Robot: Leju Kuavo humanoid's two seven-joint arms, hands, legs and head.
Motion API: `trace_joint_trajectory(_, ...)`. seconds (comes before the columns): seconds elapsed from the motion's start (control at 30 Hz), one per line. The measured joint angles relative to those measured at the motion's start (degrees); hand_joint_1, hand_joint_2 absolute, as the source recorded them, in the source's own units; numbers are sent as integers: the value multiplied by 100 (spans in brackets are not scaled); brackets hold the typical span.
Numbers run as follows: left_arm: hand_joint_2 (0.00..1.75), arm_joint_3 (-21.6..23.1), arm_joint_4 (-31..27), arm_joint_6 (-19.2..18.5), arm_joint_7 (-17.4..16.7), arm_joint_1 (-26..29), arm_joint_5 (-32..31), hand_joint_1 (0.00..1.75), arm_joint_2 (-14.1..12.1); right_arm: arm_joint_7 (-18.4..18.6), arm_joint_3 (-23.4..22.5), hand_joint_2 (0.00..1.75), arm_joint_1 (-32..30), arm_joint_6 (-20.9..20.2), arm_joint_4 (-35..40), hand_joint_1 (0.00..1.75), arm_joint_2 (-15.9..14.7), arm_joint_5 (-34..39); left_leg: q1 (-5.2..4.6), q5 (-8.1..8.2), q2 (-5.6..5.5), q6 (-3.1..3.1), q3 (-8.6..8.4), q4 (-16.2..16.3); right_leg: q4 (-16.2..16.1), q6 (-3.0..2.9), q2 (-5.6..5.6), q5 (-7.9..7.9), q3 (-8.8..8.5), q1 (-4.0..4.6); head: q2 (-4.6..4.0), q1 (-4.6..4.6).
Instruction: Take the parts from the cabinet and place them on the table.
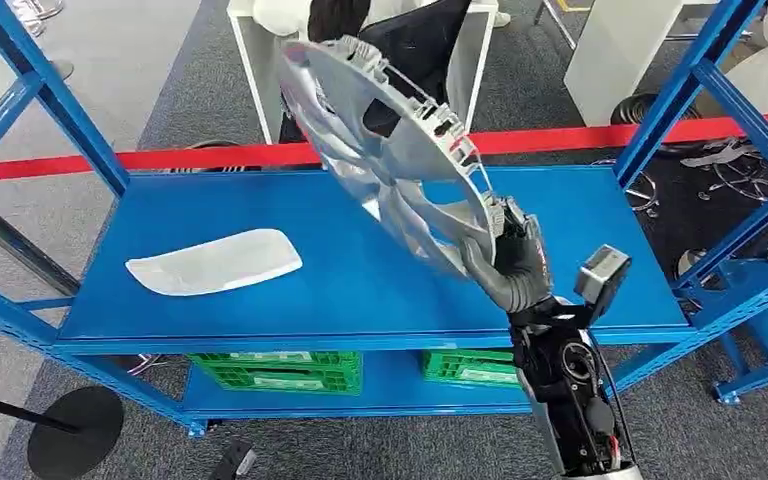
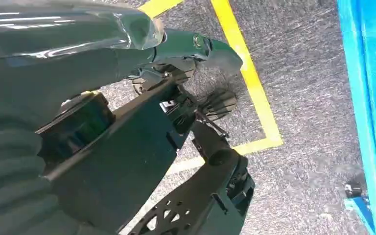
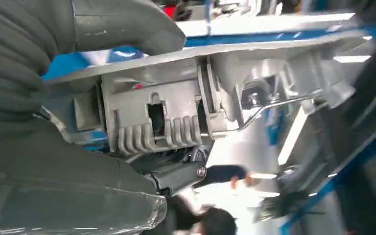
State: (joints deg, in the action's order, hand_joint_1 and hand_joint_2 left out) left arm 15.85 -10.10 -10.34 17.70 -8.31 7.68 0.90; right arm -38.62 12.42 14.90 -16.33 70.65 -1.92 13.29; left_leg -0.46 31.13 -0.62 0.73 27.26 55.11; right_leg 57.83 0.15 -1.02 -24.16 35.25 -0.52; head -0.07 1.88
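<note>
Over the blue shelf (image 1: 380,290) filling the frame's middle, the right hand (image 1: 513,262) is gripping the rim of a tilted silver wheel cover (image 1: 390,150) at centre, while a pale flat part (image 1: 215,262) is lying lower left.

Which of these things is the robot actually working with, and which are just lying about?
Part of the job:
- round silver plastic wheel cover, gripped by the right robot hand
- flat silver elongated part on the blue metal shelf

Just lying about:
- green plastic crates
- red barrier tape
</note>
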Motion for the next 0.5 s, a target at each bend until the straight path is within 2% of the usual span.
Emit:
trace_joint_trajectory(0.27, 175, -37, 0, -138, 123, 39, 76, 0, 0, -50, 68, 175, -213, 136, 472, 175, -88, -109, -1, 0, -3, 1, 3, 0, -1, 3, 4, -2, -1, 0, 0, 0)
trace_joint_trajectory(0.5, 175, -105, 0, -206, 129, 42, -1, 0, 13, -50, 72, 175, -269, 243, 592, 175, -107, -205, 0, -1, -3, 0, 3, 0, 0, 3, 4, -2, -1, 1, 0, 2)
